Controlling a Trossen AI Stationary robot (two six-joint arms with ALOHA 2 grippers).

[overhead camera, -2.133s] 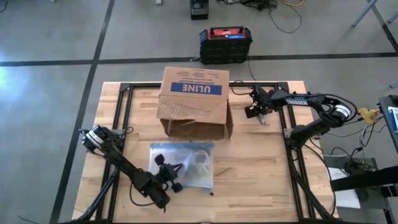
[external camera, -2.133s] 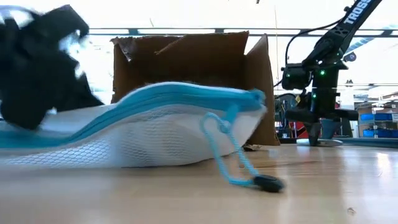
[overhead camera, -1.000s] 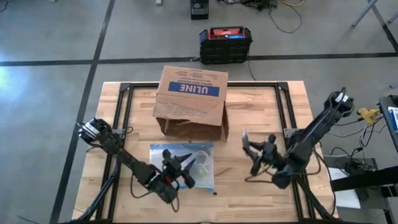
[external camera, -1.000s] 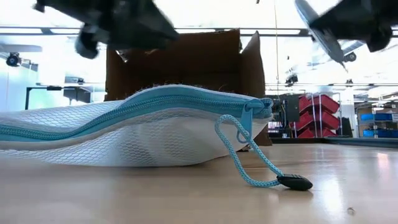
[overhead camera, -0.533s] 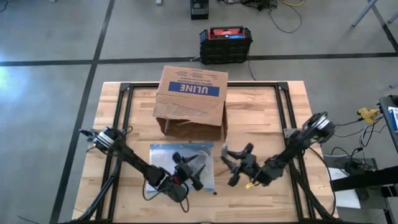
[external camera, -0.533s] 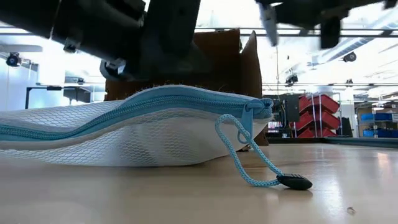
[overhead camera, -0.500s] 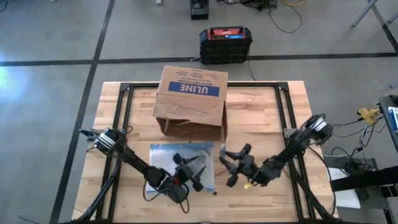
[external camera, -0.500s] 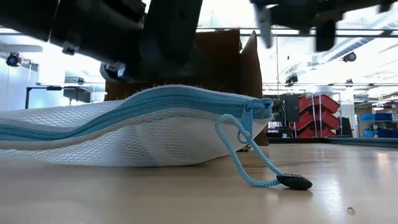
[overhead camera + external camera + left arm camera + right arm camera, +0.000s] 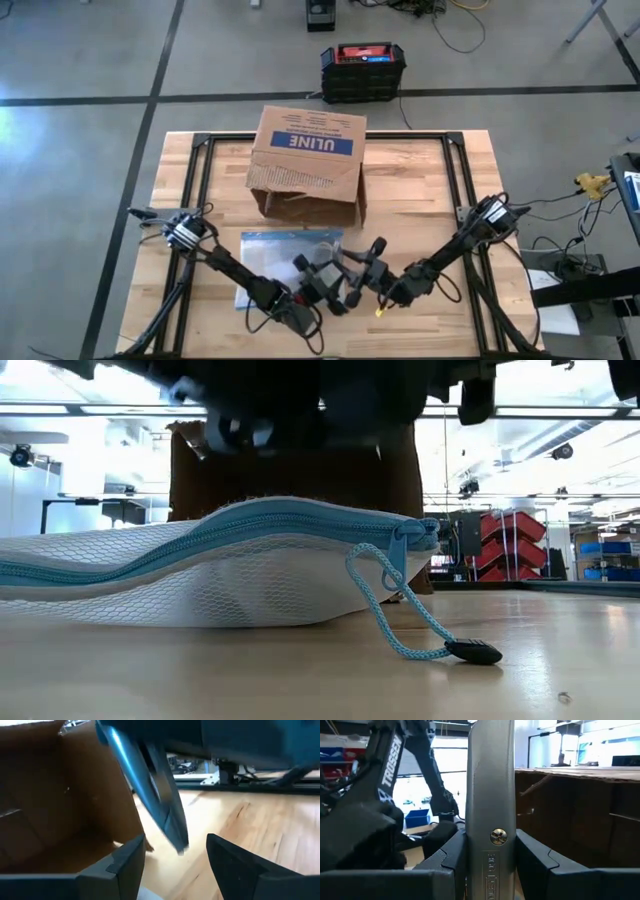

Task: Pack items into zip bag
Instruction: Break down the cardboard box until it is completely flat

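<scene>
The zip bag (image 9: 285, 255) lies flat on the table's near middle; in the low view it is white mesh (image 9: 200, 575) with a blue zip and a cord ending in a dark toggle (image 9: 470, 652). My right gripper (image 9: 490, 855) hovers over the bag's right edge (image 9: 365, 265), shut on a silvery metal bar (image 9: 490, 780), one of the items. My left gripper (image 9: 175, 865) stands open close beside it (image 9: 330, 285). The bar's free end (image 9: 180, 847) shows just beyond the gap between my left gripper's fingers; whether they touch it I cannot tell. My right gripper pinches the silvery bar between its two fingers, one pad on each long edge (image 9: 470, 852), near the screw in its flat face. The bar stands across the fingers and sticks out well past them. It is lifted clear of the bag and the table.
A brown ULINE cardboard box (image 9: 310, 165) stands at the far middle, its open side toward the bag. Black frame rails (image 9: 200, 190) run along the table's left, right and far sides. Bare wood (image 9: 420, 200) lies right of the box.
My right gripper has swept with the bar toward the table's left and near edge, in over the bag's right edge. My left gripper has moved along the bag toward the table's right edge and now meets it there. The bag has stayed still.
</scene>
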